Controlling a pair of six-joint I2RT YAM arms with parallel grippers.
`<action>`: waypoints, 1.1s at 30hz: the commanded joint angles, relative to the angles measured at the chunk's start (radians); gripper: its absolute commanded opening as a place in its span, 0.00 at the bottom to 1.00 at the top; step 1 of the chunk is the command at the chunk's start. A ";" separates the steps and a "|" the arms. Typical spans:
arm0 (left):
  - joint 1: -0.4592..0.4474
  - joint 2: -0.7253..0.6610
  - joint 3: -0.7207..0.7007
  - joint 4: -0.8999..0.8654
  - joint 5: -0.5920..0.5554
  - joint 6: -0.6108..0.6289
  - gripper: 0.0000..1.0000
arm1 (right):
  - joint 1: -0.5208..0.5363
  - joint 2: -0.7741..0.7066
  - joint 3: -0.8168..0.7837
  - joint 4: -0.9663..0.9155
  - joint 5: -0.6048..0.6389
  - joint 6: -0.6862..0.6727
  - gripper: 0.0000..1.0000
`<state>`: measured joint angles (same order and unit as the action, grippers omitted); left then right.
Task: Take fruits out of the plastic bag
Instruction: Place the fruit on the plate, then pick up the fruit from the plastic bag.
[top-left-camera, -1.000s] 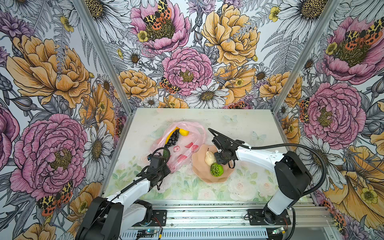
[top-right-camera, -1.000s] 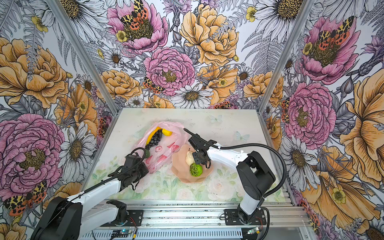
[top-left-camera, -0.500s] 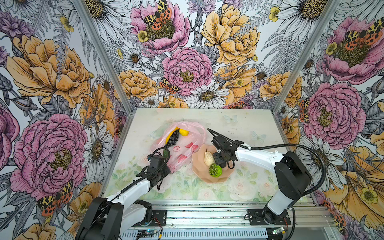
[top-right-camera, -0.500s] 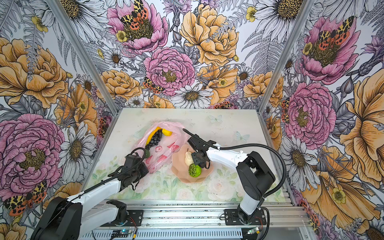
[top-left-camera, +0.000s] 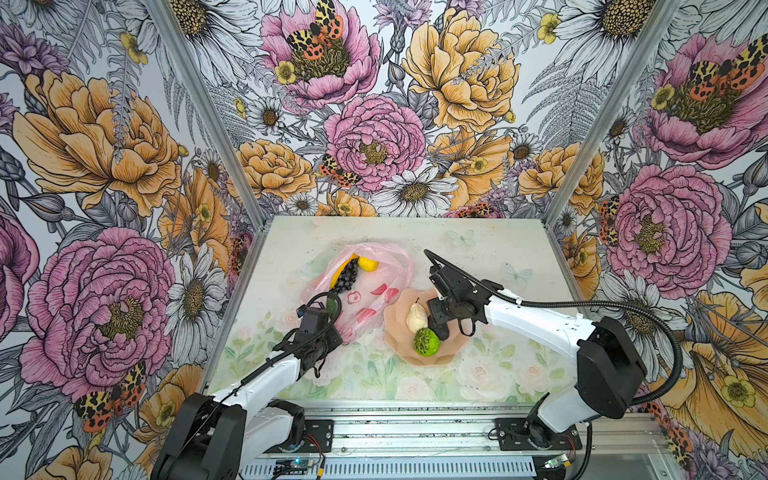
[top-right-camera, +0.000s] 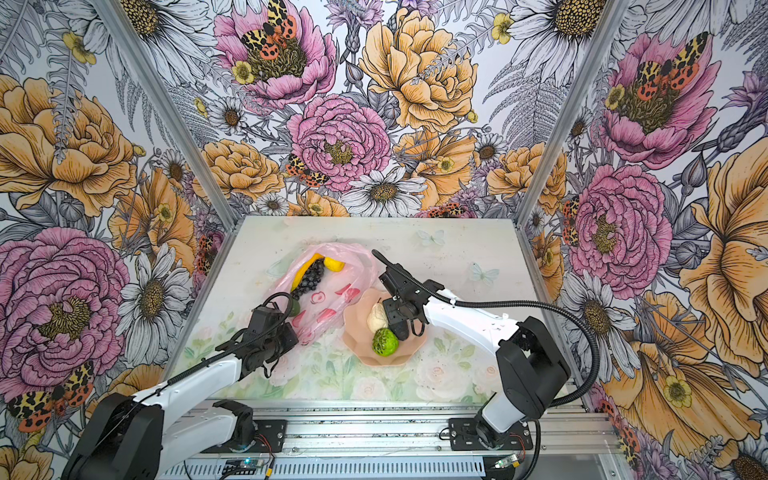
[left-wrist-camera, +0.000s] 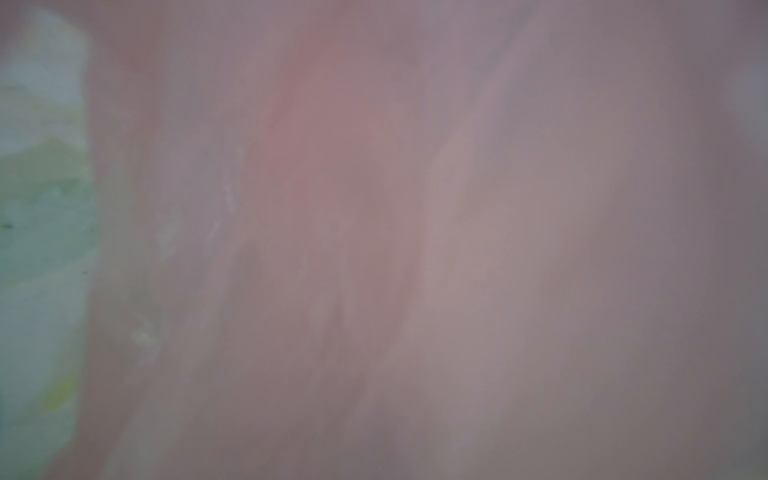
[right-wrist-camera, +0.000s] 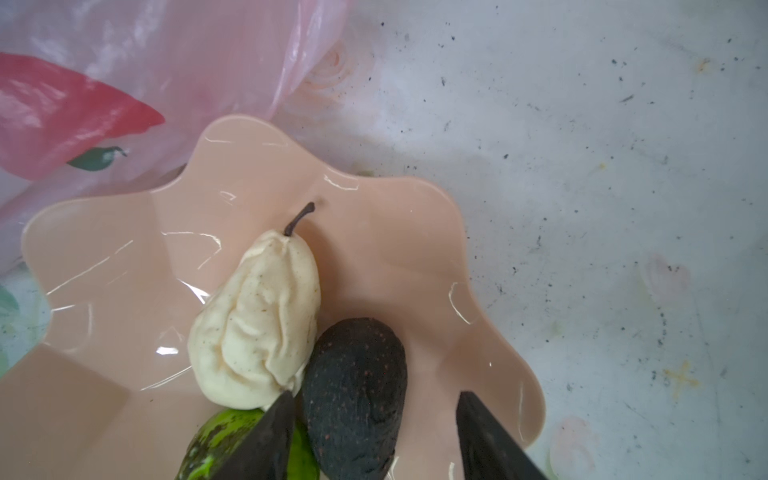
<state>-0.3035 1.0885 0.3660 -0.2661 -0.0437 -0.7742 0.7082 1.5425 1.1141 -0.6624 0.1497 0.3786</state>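
My right gripper (right-wrist-camera: 374, 399) stands wide around the avocado (right-wrist-camera: 353, 382) in the dish (right-wrist-camera: 104, 249), beside pear (right-wrist-camera: 257, 324) and ball (right-wrist-camera: 232, 440). My left gripper (top-left-camera: 326, 338) is at the bag (top-left-camera: 386, 266); I cannot tell its width. Banana (top-left-camera: 338, 272), grapes (top-left-camera: 347, 277) and lemon (top-left-camera: 368, 264) lie in the bag.

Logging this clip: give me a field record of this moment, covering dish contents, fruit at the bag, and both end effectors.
dish: pear, lime-green ball, avocado
plastic bag, far end: banana, grape bunch, lemon
right end effector: open over the dish, fingers either side of the avocado
left end effector: at the bag's near edge, jaws hidden by pink film
task: unfinished
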 joint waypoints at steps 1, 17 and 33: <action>0.010 -0.060 0.032 -0.067 0.035 0.036 0.19 | 0.042 -0.043 0.078 0.009 0.006 0.053 0.64; 0.048 -0.366 0.140 -0.407 -0.227 -0.005 0.83 | 0.269 0.379 0.504 0.142 -0.036 0.090 0.63; 0.161 0.268 0.434 -0.165 -0.207 0.185 0.99 | 0.265 0.531 0.556 0.262 -0.086 0.188 0.64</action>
<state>-0.1581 1.3128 0.7742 -0.4858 -0.2543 -0.6361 0.9756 2.0453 1.6371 -0.4625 0.0734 0.5255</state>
